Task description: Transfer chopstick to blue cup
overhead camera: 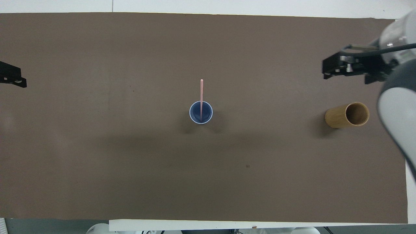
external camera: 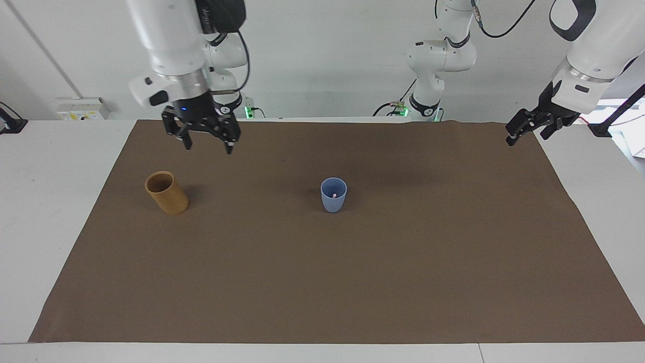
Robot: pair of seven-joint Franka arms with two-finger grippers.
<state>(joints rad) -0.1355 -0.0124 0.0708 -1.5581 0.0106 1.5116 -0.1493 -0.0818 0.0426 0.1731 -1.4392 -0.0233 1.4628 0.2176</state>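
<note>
Brown mat; slim chopstick in tapered blue cup

The right arm comes down from the upper left of the facing view, its wrist vertical. The right gripper points straight down, raised in the air, with the two fingertips clearly apart and nothing between them. In the overhead view it shows at the upper right edge. The left arm waits at the upper right of the facing view, with its wrist vertical. The left gripper hangs straight down, open and empty.
</note>
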